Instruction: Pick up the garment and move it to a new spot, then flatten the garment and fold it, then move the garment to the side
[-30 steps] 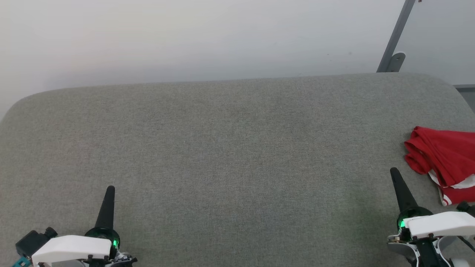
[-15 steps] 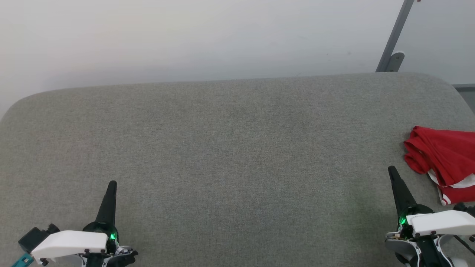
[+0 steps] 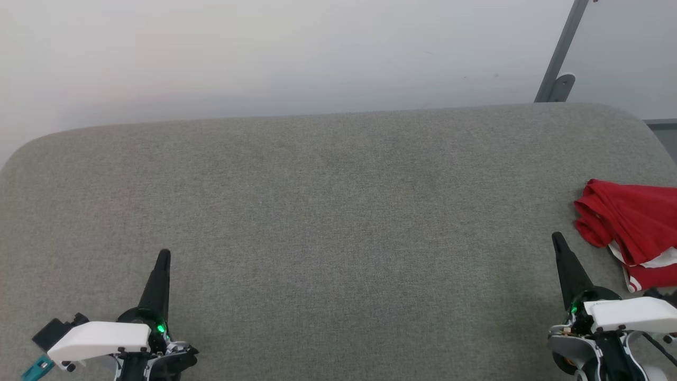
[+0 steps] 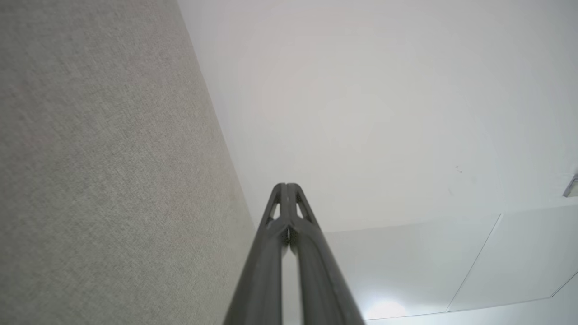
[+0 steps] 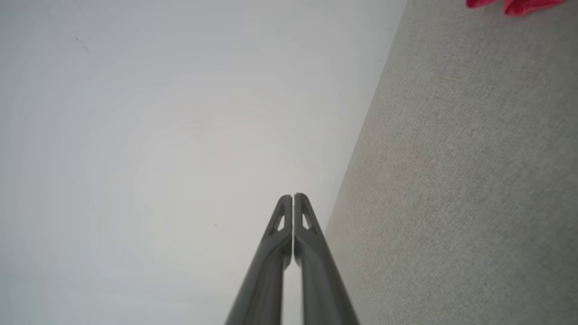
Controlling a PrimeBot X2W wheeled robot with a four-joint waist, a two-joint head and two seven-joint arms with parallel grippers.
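Garment: soft red fabric garment with white panels and thin striped trim is lying crumpled at the right edge of the surface, partly running out of the head view. It is probably bunched rather than folded, hard to tell from here.
Surface: wide grey-green woven padded surface with rounded corners is carrying the garment.
Left: dark two-finger left gripper is hovering at lower left, fingers pressed together on nothing, well apart from the garment.
Right: dark two-finger right gripper is hovering at lower right, fingers pressed together, nothing between them. Its tip is sitting near the garment's left edge, not touching.
Right wrist view: a red scrap of garment is showing at the top right corner.
Backdrop: plain white wall is running behind the surface, and a slanted grey metal post is standing at upper right.
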